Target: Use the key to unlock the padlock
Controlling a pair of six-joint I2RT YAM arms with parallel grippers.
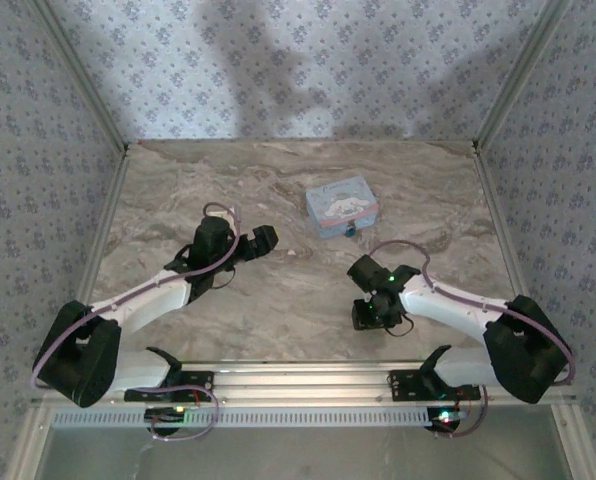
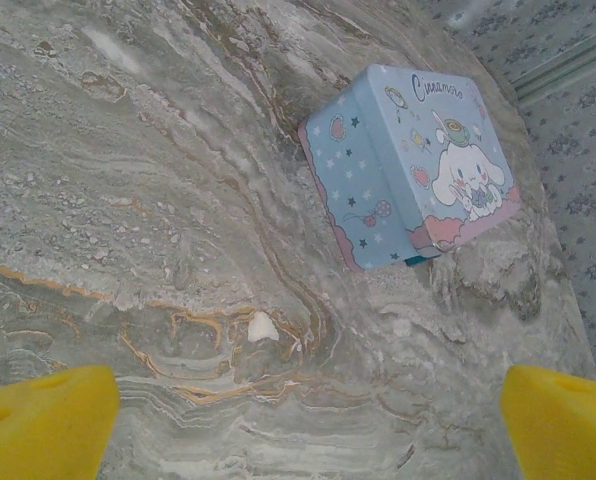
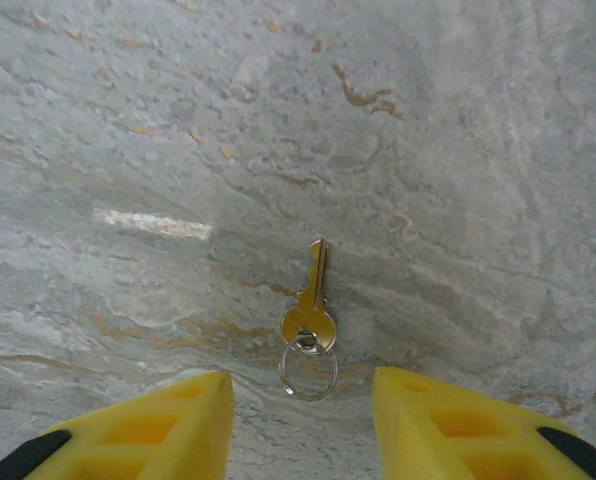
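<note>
One key (image 3: 315,300) at right hand (image 3: 300,388)

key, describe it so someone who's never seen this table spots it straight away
On the marbled tabletop, look just ahead of the right hand, between its yellow fingers. The key lies flat there: small, brass-coloured, a wire ring through its head.

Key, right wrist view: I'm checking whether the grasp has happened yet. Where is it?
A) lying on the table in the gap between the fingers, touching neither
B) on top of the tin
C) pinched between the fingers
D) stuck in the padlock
A: the key and its ring lie flat on the table between the fingers of the right gripper, clear of both.
</note>
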